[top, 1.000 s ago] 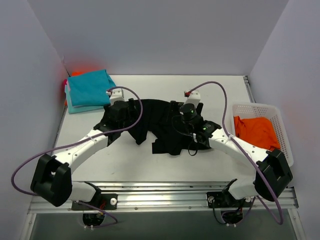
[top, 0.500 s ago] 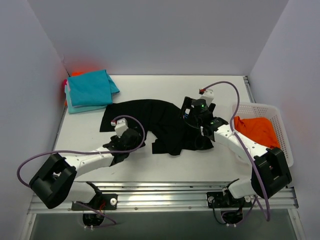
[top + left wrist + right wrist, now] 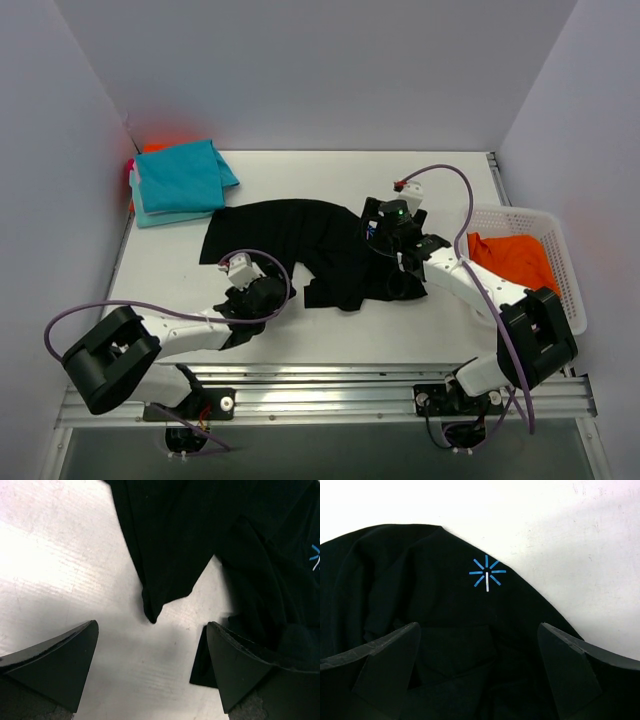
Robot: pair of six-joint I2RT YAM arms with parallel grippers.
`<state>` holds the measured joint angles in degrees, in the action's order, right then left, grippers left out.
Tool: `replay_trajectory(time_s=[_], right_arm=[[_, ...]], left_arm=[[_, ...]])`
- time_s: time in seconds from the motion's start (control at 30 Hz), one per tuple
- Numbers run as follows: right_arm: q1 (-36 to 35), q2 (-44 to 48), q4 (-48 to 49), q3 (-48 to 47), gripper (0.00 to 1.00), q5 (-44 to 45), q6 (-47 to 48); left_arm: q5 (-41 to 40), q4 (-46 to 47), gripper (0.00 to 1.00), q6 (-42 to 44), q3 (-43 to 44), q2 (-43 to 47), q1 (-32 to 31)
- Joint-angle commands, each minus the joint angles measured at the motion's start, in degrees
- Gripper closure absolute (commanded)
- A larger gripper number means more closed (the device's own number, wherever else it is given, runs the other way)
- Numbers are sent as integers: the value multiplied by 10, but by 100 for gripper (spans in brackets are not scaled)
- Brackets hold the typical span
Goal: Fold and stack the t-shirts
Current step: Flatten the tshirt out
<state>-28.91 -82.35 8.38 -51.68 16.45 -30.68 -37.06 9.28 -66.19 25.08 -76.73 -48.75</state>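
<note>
White worktop (image 3: 330,180), black t-shirt (image 3: 300,235) crumpled at centre, teal t-shirts (image 3: 178,180) stacked far left, orange t-shirt (image 3: 515,262) in the right-hand basket (image 3: 505,220), left fingers (image 3: 270,295) spread wide beside the black hem, right fingers (image 3: 383,222) spread wide above the black cloth, both empty

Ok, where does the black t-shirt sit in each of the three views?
Top external: the black t-shirt lies crumpled in the middle of the picture.
Left wrist: it fills the top and right.
Right wrist: it covers the lower left.
Shared landmark: its blue starburst print, at the left wrist view's right edge and mid-picture in the right wrist view; not discernible from above.
</note>
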Motion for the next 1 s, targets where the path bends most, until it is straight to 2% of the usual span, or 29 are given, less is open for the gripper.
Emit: replay_trajectory(time_s=[0.0, 0.1, 0.13, 0.23, 0.27, 0.3, 0.37, 0.4, 0.5, 0.6, 0.73, 0.83, 0.97], right_arm=[[4, -1, 7, 4, 0, 10, -4], [5, -6, 9, 4, 0, 7, -4], [6, -7, 9, 5, 0, 6, -4], [6, -11, 9, 4, 0, 3, -4], [7, -12, 10, 4, 0, 3, -4], [7, -12, 10, 4, 0, 3, -4], [7, -10, 9, 5, 0, 3, -5], [8, -8, 8, 6, 0, 3, -6], [7, 1, -12, 4, 0, 4, -22], [3, 21, -30, 6, 2, -11, -53], [-17, 32, -5, 66, 4, -48, -101], [-31, 8, 14, 88, 13, -55, -119], [-54, -29, 27, 88, 15, -48, -134]], left_arm=[[-27, 45, 0, -13, 25, -25, 0], [-28, 74, 0, -9, 30, -50, 0], [-28, 80, 5, -6, 33, -64, 0], [-25, 90, 7, -6, 51, -91, 1], [-24, 97, 9, -4, 52, -97, 1], [-22, 103, 15, -3, 55, -106, 1], [-24, 108, 35, -2, 59, -113, 1], [-25, 108, 55, -1, 64, -119, 1], [-34, 89, 97, 5, 81, -120, 4], [-59, 52, 98, 16, 89, -100, 6], [-84, 44, 98, 38, 66, -57, 18], [-79, 45, 98, 43, 52, -39, 34], [-59, 53, 98, 42, 41, -37, 47]])
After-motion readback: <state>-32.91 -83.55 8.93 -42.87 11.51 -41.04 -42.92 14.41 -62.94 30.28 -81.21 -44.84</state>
